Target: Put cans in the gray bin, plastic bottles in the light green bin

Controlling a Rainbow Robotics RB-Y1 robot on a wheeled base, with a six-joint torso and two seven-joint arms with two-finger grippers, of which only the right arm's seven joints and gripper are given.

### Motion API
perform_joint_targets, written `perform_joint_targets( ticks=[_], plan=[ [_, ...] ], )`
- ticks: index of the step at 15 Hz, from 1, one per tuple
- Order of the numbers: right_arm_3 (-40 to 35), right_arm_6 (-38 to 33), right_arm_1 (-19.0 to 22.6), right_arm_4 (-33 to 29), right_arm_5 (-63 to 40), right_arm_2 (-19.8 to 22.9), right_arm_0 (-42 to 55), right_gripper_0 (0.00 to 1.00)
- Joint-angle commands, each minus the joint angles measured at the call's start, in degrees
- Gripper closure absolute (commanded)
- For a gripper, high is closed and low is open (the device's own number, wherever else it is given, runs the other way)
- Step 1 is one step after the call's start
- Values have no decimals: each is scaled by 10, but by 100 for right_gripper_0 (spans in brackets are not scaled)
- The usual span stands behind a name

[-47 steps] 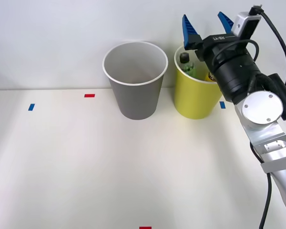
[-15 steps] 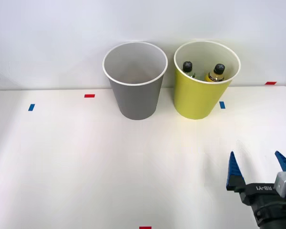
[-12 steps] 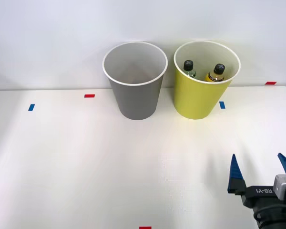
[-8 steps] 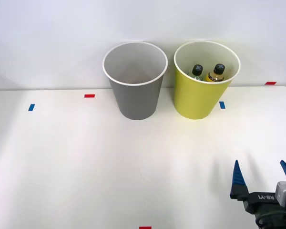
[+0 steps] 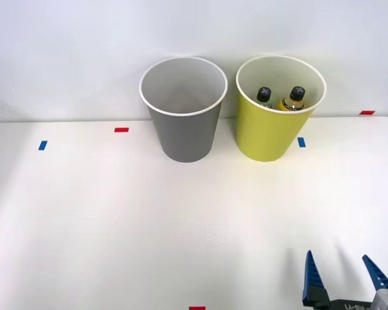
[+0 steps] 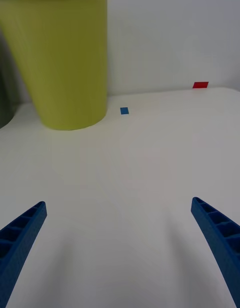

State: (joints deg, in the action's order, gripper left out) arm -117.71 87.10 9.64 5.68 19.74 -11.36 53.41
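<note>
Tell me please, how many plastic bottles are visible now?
2. Both stand inside the light green bin: one bottle toward the gray bin, the amber bottle beside it. Others could hide deeper inside.

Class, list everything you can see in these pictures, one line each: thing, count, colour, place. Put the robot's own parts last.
gray bin: 1, gray with white rim, back of table, left of the lime bin.
light green bin: 1, lime with white rim, back of table, right of the gray bin.
plastic bottles: 2, black caps, inside the lime bin.
tape marks: 3 red, 2 blue, on the table.
table: 1, white.
right gripper: 1, blue fingers, open, near right edge.
</note>
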Motion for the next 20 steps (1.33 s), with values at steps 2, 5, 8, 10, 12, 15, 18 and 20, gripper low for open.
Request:
perform_joint_targets(
  ticks=[2, 5, 8, 10, 12, 15, 18, 20],
  plan=[
    [2, -40, 42, -83, 4, -32, 5, 0],
    [3, -92, 75, -86, 5, -51, -1, 0],
    [5, -99, 82, -88, 10, -57, -6, 0],
    [49, -104, 76, -88, 78, -63, -19, 0],
    [92, -107, 76, -91, 133, -61, -38, 0],
    [108, -102, 77, -103, 168, -66, -35, 0],
    [108, -93, 74, -113, 191, -67, -30, 0],
    [108, -88, 65, -113, 195, -64, -22, 0]
  ],
)
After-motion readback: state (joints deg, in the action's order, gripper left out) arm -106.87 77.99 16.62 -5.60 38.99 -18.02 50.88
